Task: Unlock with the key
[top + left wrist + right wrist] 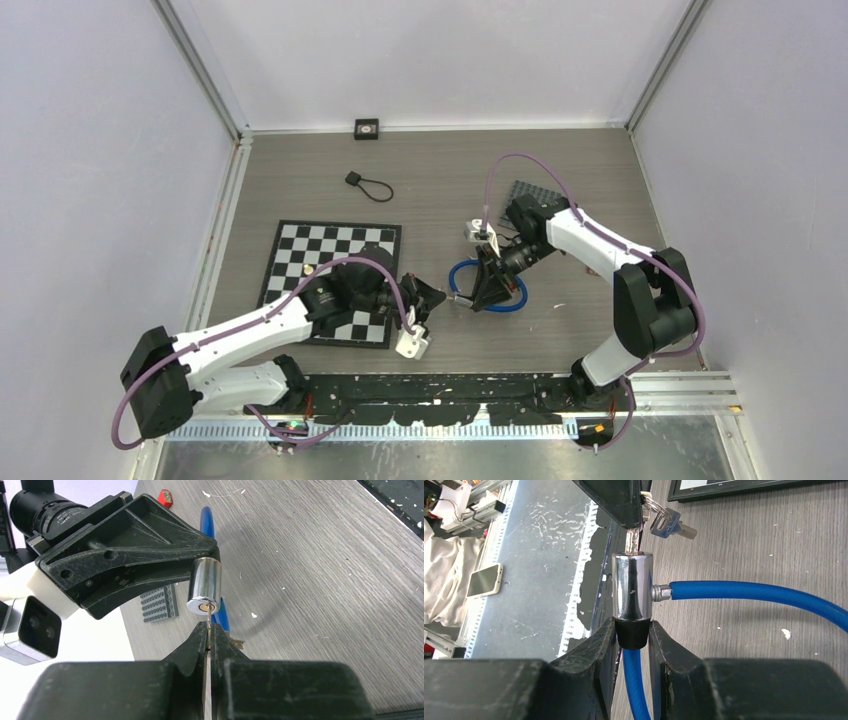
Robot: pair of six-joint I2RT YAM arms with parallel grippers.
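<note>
While pinching key (634, 539), left claw (207, 636) at keyhole (206, 608) edge; right claw (633, 635) pinching lock (632, 587).

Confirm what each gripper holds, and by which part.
Left gripper: flat silver metal key, pinched by its head end. Right gripper: chrome cylinder lock on blue cable, clamped at its black end.

Most of the key (207, 624) was buried inside the left tool (207, 637). I couldn't judge how deep it sat in the lock (632, 587), whose blue cable (749, 591) ran off-frame.
</note>
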